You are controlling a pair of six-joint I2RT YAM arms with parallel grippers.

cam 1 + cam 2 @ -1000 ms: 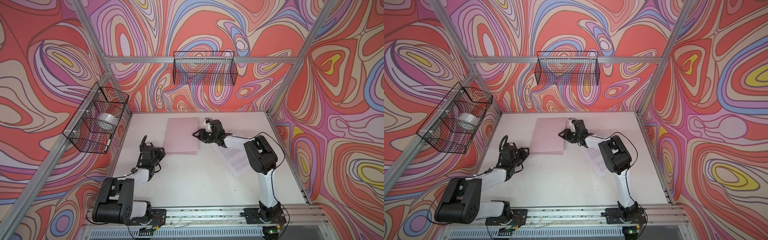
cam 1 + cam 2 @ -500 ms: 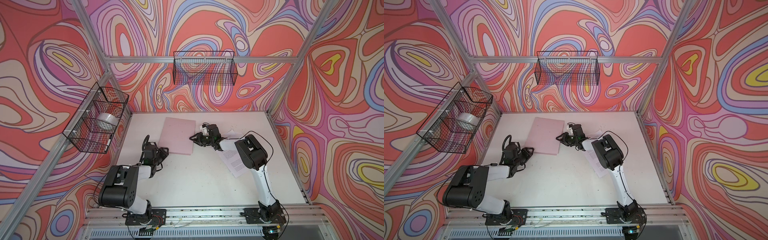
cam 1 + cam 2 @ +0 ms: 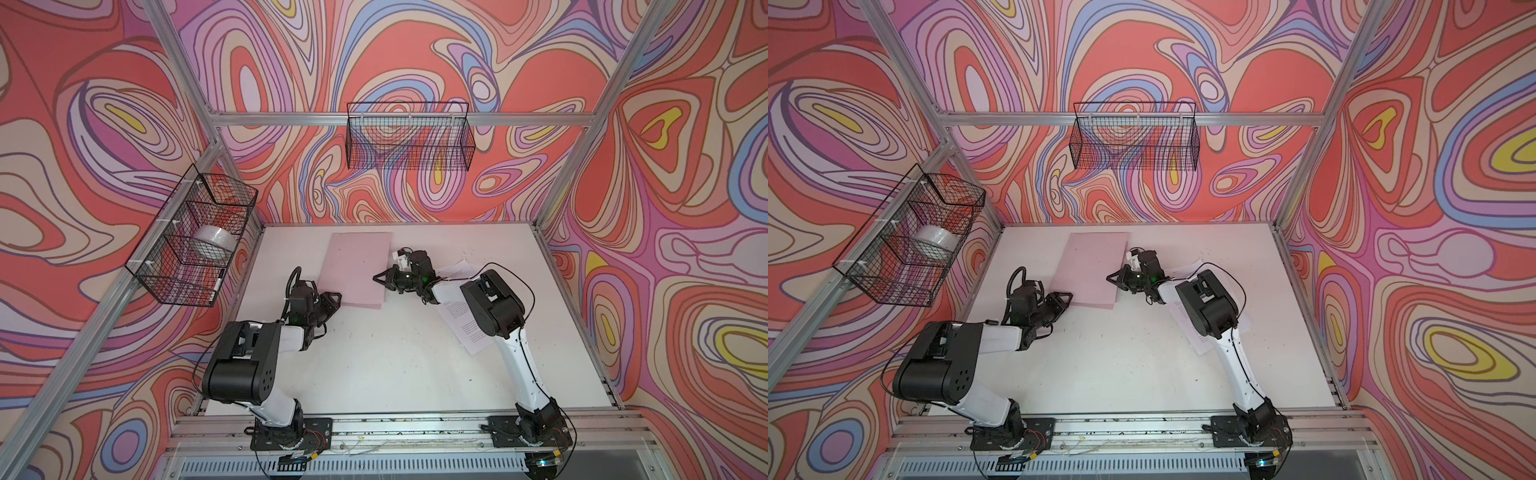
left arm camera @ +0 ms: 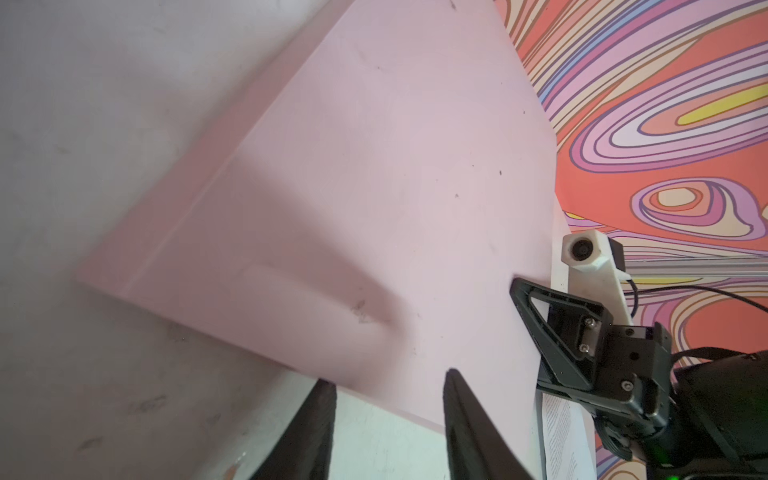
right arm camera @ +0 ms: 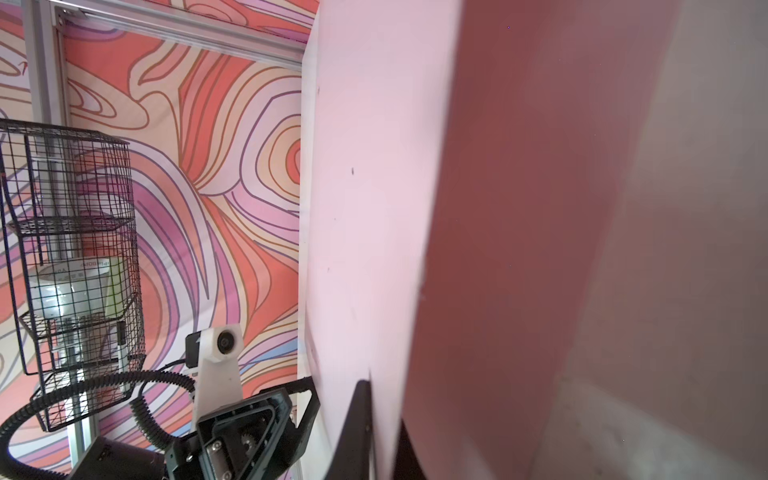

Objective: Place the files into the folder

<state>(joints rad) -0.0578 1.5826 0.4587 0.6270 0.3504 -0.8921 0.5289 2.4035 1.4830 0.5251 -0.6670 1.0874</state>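
Swirl-print walls around a white tabletop (image 3: pixel 395 365). In both top views the pink folder (image 3: pixel 357 266) (image 3: pixel 1094 266) lies on it, centre of frame, slightly left, short edge toward the back wall. The printed white files (image 3: pixel 465 332) lie right of it, partly hidden under the right arm.

Grip status: right pincer (image 3: pixel 377 277) is pressed together on the folder's right edge. Its wrist view shows pink card (image 5: pixel 365 166) running between the fingers (image 5: pixel 361 411). The left pincer (image 3: pixel 334 296) is spread, with the folder's near edge and tabletop showing in the gap and its tips at the folder's lower-left corner. Can't tell if they touch.

Upper left of frame, a side wire basket (image 3: pixel 191 245) holds a white roll (image 3: pixel 214 241). The back wire basket (image 3: pixel 409 137) hangs on the rear wall.
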